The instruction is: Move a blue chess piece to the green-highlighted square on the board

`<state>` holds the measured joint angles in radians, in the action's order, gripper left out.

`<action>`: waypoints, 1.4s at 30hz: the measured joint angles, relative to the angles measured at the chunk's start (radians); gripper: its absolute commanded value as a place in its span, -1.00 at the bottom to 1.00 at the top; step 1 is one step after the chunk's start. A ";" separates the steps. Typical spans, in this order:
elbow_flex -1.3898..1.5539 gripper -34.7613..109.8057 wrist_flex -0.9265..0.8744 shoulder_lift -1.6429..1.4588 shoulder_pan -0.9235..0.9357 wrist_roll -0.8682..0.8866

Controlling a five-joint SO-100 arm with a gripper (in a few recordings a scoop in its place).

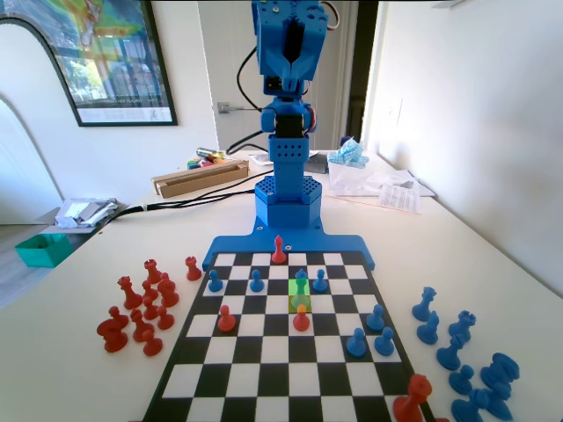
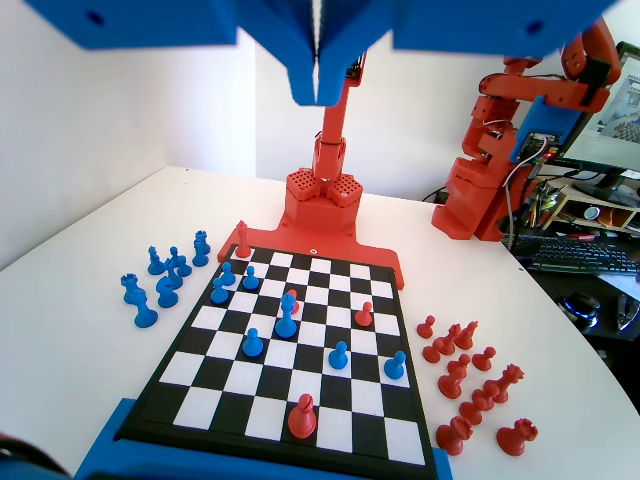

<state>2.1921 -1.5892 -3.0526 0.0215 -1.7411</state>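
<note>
Pincer (image 2: 318, 85) yours, raised high over board (image 2: 160, 385), jaws pressed together, nothing between them. Blue chess piece (image 1: 301, 287) far below pincer, standing upright on green-highlighted square (image 1: 294, 307). Red pawn (image 1: 301, 319) just beside it, on side away from arm.

White table (image 1: 79, 352) set against white walls (image 1: 475, 105). A framed poster (image 1: 106, 57) is hung at the fixed view's left, a white door (image 1: 227, 70) seen behind. Daylight is cast across the tabletop (cardboard box (image 1: 201, 178) and papers (image 1: 398, 197) at the far edge).
</note>
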 measured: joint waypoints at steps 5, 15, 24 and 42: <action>0.000 -0.51 0.000 0.000 0.000 0.000; 0.000 -0.51 0.000 0.000 0.000 0.000; 0.000 -0.51 0.000 0.000 0.000 0.000; 0.000 -0.51 0.000 0.000 0.006 0.000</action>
<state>2.1921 -1.5892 -3.0526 0.0276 -1.7411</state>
